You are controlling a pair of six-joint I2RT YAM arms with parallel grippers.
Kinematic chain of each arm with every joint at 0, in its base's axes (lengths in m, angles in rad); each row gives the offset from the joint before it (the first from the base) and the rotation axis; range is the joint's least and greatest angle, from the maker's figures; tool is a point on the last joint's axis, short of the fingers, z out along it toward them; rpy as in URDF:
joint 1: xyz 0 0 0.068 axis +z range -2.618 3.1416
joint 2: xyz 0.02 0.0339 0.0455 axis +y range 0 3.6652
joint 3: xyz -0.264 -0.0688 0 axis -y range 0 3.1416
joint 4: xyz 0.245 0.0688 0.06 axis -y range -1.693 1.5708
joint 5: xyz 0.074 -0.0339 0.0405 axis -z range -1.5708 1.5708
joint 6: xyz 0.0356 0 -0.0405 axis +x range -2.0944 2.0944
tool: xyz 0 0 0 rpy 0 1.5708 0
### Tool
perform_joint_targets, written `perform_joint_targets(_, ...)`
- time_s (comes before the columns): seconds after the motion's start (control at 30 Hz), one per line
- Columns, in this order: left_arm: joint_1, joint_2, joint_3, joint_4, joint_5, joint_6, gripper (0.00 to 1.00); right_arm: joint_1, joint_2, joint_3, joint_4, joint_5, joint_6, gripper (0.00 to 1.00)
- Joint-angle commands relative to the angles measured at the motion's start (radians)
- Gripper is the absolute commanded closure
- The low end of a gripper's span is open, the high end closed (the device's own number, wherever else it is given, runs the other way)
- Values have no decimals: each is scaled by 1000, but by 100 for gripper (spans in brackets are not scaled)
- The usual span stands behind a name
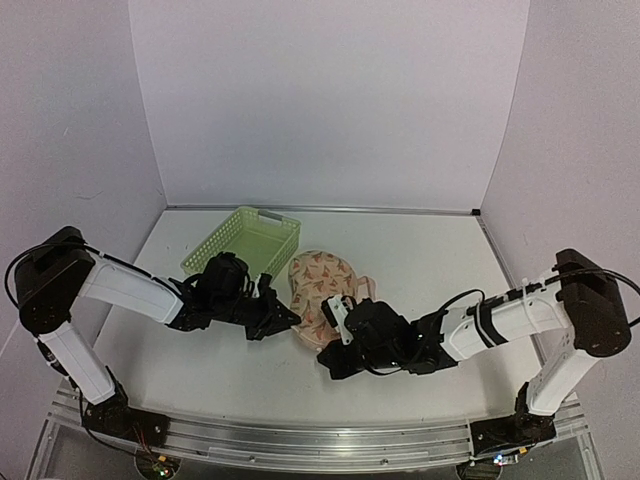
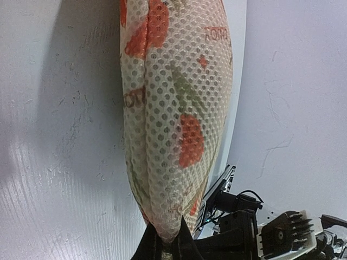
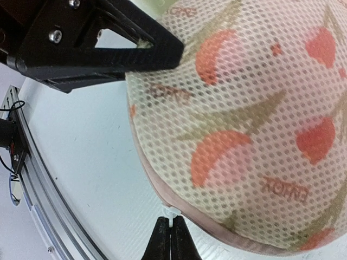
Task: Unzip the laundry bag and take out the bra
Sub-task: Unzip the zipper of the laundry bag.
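The laundry bag [image 1: 318, 285] is a cream mesh pouch with reddish-orange leaf print, lying in the middle of the table. It fills the left wrist view [image 2: 176, 108] and the right wrist view [image 3: 249, 135]. My left gripper [image 1: 290, 318] is shut on the bag's left edge [image 2: 165, 238]. My right gripper [image 1: 335, 340] is at the bag's near edge, shut on the small white zipper pull [image 3: 172, 216] at the pale trim. The left gripper's fingers [image 3: 108, 46] show in the right wrist view. The bra is hidden.
A light-green lattice basket [image 1: 243, 243] stands behind the left gripper, at the back left. The metal rail [image 1: 300, 445] runs along the table's near edge. White walls enclose the back and sides.
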Motion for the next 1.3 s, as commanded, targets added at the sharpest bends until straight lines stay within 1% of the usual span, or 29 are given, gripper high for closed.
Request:
perform_joint_targets(0.0, 19, -43, 2, 50, 21, 31, 100, 2, -66, -47, -81, 36, 17, 100)
perform_joint_targets(0.2, 25, -39, 16, 49, 83, 72, 100, 2, -115, -84, -169, 103, -14, 100)
perform_joint_targets(0.37, 27, -27, 29, 42, 163, 112, 100, -1, -148, -74, -242, 141, -81, 100)
perform_joint_targets(0.5, 34, -43, 22, 13, 196, 153, 100, -14, -165, -72, -277, 162, -133, 100)
perform_joint_targets(0.67, 56, -88, 18, -79, 221, 229, 100, -33, -189, -78, -300, 168, -177, 100)
perform_joint_targets(0.87, 100, -151, 7, -171, 237, 294, 100, -36, -188, -112, -298, 166, -154, 100)
perform_joint_targets(1.0, 115, -164, 66, -332, 233, 398, 100, -36, -204, -143, -282, 166, -152, 100)
perform_joint_targets(1.07, 127, -171, 89, -383, 224, 429, 100, -35, -220, -158, -280, 159, -149, 100)
perform_joint_targets(1.2, 160, -158, 124, -429, 209, 454, 100, -33, -270, -198, -273, 152, -119, 100)
perform_joint_targets(1.27, 162, -141, 140, -434, 201, 458, 100, -10, -294, -212, -270, 181, -101, 100)
